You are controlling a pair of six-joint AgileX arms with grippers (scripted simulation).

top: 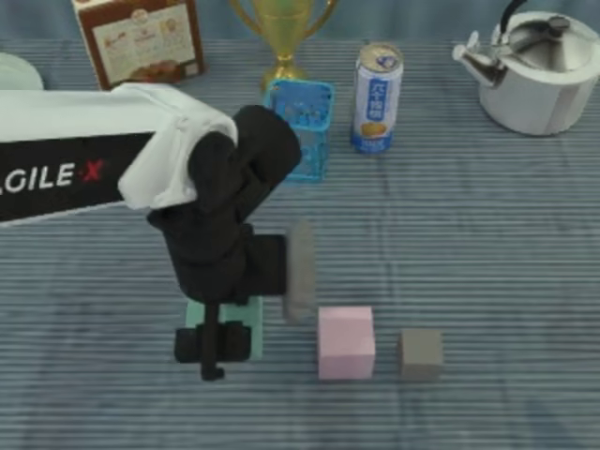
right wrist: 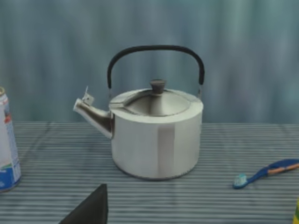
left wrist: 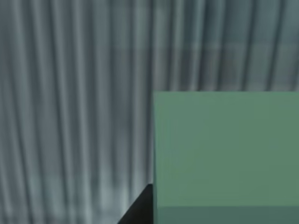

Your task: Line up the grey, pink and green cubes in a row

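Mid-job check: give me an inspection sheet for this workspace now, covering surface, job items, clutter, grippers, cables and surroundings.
Surface: blue-grey striped tablecloth.
Job's things: largest mint-green matte cube at the row's left end, mostly hidden under the left gripper; mid-size pale pink matte cube beside it, apart; small dull grey-brown cube to the right, apart. All three sit roughly in line.
Clutter: blue mesh square basket, drink can, gold trophy, brown printed carton, steel kettle along the far edge; blue toothbrush near the kettle.
Grippers: left gripper over the green cube, fingers unclear; right arm outside the top view.
Cables: nothing seen.
Surroundings: plain blue-grey backdrop.
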